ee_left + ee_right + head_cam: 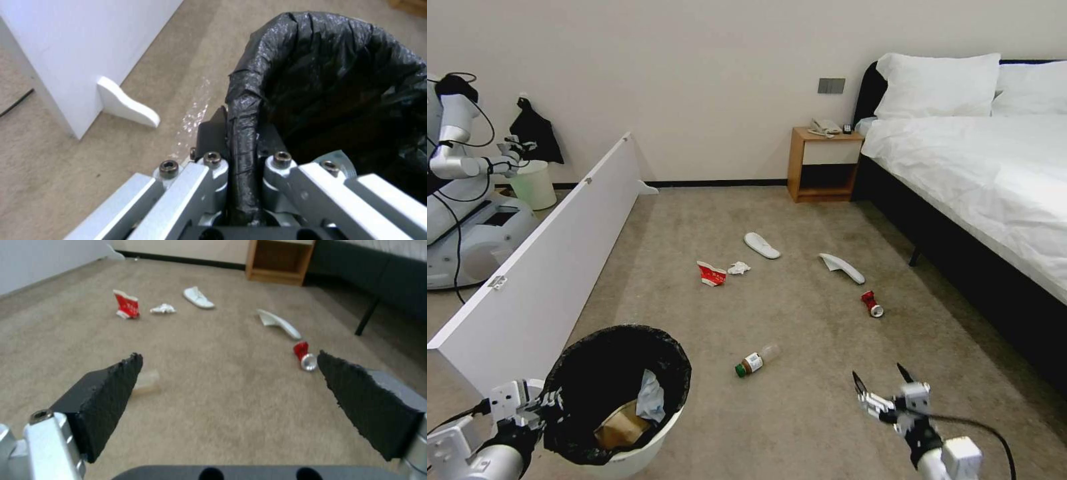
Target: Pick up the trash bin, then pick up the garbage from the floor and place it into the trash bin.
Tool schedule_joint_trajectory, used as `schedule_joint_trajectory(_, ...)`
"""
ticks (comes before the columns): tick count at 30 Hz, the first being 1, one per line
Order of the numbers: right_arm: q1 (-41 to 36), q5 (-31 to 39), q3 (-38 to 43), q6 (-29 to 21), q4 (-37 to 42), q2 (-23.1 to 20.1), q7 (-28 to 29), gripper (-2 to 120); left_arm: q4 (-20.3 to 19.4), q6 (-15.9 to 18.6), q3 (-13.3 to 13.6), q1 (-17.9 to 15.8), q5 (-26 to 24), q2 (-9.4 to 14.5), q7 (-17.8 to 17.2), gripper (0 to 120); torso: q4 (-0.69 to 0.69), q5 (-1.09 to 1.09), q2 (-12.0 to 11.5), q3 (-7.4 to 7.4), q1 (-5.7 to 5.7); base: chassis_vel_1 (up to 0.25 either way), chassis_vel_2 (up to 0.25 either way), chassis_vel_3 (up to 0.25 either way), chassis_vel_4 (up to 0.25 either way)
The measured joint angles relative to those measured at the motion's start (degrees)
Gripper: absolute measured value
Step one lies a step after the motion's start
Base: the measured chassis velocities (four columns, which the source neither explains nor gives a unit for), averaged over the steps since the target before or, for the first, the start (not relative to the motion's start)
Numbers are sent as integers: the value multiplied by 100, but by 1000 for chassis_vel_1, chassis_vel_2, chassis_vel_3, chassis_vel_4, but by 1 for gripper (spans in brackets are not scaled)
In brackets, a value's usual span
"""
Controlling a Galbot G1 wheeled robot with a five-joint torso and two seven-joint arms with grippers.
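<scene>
Bin: the bin (620, 393) sits low at the robot's left front, black liner folded over its rim, with a brown paper bag (620, 427) and a pale tissue (650, 399) already inside.
Left claw: the left claw (544, 407) is clenched on the bin's near rim; the left wrist view shows one finger outside and one inside the liner fold (242, 140).
Right claw: the right claw (880, 385) hangs released above bare carpet at the right front, pads (111, 393) spread wide.
Bottle: the bottle (757, 360) lies on the carpet ahead and to the left of the right claw, between it and the bin. It looks like the nearest piece of litter.
Bottle axis: the green cap points toward the bin and the clear base points away and to the right, so the long axis runs slantwise across the claw's line of reach. In the right wrist view the bottle is a pale blur just behind the left pad (146, 383), so the exact angle is hard to fix.
Can: the red can (872, 303) lies straight ahead of the right claw, farther off than the bottle.
Farther litter: the cup (712, 273), a white tissue (738, 268) and two slippers (762, 245) (842, 267) lie beyond, mid-carpet.
Nearer arm: the right, judging by the free claw; the left is taken up with the bin.
Beside the bin: a white panel (540, 267) stands on the left.
</scene>
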Motion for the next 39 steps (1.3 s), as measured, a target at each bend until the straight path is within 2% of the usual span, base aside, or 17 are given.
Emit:
schedule_joint_trajectory(3, -119, -160, 73, 128, -64, 197, -114, 100, 72, -47, -1, 38, 3, 109, 41, 4, -1, -3, 0, 0, 0, 0, 0, 0, 0)
schedule_joint_trajectory(5, -225, -428, 213, 443, -231, 492, -354, 100, 220, -113, 15, -59, 2, 231, 99, 4, -1, -2, 0, 0, 0, 0, 0, 0, 0)
schedule_joint_trajectory(8, -390, -588, 343, 670, -302, 668, -594, 100, 327, -181, -22, -226, 41, 295, 138, 4, -4, -3, 0, 0, 0, 0, 0, 0, 0)
schedule_joint_trajectory(15, -477, -730, 700, 978, -278, 963, -1000, 100, 364, -196, -2, -282, -128, 416, 140, 4, -1, -1, 0, 1, 0, 0, 0, 0, 0)
schedule_joint_trajectory(18, -491, -716, 783, 990, -233, 960, -1028, 100, 362, -196, 44, -307, -130, 375, 140, 4, -1, -1, -1, 1, 0, 0, 0, 0, 0)
schedule_joint_trajectory(20, -435, -625, 846, 999, -251, 907, -1031, 100, 362, -197, 82, -307, -94, 246, 140, 4, -2, -2, -1, 1, 0, 0, 0, 0, 0)
schedule_joint_trajectory(29, -250, -351, 865, 943, -228, 763, -1028, 100, 237, -197, 154, -246, 31, -27, 147, 4, -1, -1, 0, 1, 0, 0, 0, 0, 0)
schedule_joint_trajectory(39, -235, -239, 857, 905, -243, 710, -1056, 100, 223, -195, 214, -297, 33, -50, 156, 4, -2, -1, -1, 1, 0, 0, 0, 0, 0)
